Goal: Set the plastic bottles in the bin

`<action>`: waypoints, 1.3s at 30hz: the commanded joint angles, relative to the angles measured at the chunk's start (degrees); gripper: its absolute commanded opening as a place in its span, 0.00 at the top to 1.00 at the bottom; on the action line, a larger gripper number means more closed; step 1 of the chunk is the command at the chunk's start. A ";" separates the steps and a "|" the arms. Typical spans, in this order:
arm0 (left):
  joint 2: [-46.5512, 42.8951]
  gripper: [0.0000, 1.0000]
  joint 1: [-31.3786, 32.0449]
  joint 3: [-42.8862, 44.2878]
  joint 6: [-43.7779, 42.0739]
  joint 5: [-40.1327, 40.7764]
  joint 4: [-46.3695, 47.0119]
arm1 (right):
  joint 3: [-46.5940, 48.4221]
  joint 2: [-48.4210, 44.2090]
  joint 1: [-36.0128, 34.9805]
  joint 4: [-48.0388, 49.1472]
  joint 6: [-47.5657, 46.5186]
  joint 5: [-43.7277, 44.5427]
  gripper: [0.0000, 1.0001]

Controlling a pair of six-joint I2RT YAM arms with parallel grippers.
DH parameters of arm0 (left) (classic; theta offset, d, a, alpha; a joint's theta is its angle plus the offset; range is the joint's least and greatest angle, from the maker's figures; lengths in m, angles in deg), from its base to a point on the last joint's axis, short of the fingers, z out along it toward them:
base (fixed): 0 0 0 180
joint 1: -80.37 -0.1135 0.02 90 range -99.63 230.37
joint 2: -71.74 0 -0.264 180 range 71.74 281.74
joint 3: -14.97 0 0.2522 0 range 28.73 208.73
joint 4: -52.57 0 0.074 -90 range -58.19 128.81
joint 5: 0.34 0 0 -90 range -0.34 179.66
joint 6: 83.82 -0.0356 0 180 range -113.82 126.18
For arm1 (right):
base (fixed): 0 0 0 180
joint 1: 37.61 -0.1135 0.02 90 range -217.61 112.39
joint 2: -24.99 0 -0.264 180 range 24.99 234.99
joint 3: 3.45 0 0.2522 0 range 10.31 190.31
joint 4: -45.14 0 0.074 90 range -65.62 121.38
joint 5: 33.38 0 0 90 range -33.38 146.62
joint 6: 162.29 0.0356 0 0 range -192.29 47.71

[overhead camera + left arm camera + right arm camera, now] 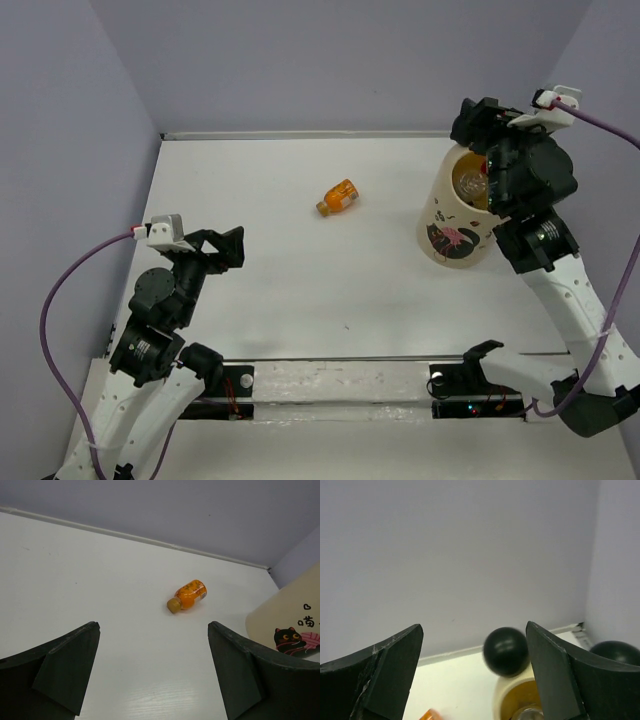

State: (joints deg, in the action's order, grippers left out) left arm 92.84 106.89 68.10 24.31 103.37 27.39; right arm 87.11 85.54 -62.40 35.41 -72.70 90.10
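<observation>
Ahead of the released left gripper (152, 625) lies the orange bottle (189, 595): likely light, stiff, roll-prone; grasp across its body.

table (300, 290): white | walls (300, 60): pale lilac | strip (330, 385): near edge, glossy, maybe tape

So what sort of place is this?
Most likely a robot test lab, not a home: a white table boxed in by plain lilac walls, a cabled left arm and right arm bolted at its near edge, and staged props, an orange bottle and a cat-faced bin.
</observation>
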 commanded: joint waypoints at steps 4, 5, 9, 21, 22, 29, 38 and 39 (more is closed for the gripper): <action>0.96 0.01 -0.95 1.58 -0.73 -1.76 2.81 | 4.41 11.94 -10.34 -21.26 14.02 -8.70 0.09; 1.13 0.01 -1.12 1.58 -0.64 -1.85 2.81 | 5.11 13.52 -13.93 -20.04 15.16 -7.64 0.09; 1.66 0.01 -1.21 1.49 -0.64 -2.46 2.90 | 9.07 23.53 -18.97 -18.10 20.34 -5.35 0.07; -0.27 0.01 1.33 1.58 -0.90 -2.29 2.37 | 15.57 49.74 -19.51 -13.26 45.04 14.69 0.00; -0.45 0.01 1.69 1.58 -0.99 -2.20 2.37 | 15.75 50.62 -17.93 -13.26 46.53 13.47 0.00; -2.38 0.01 4.06 1.67 -1.26 -1.94 2.45 | 15.49 54.66 -13.53 -13.26 54.72 6.97 0.00; -3.17 0.01 6.52 1.67 -1.69 -1.59 2.19 | 19.53 62.57 -11.68 -15.37 57.88 0.98 0.00; -3.26 0.01 6.61 1.67 -1.69 -1.59 2.37 | 20.66 63.28 -11.68 -15.46 57.71 0.02 0.00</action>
State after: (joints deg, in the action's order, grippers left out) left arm 90.24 112.57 68.10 23.69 101.84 27.39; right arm 104.00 146.00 -74.38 19.35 -17.86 93.16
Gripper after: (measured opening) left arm 0.990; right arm 0.995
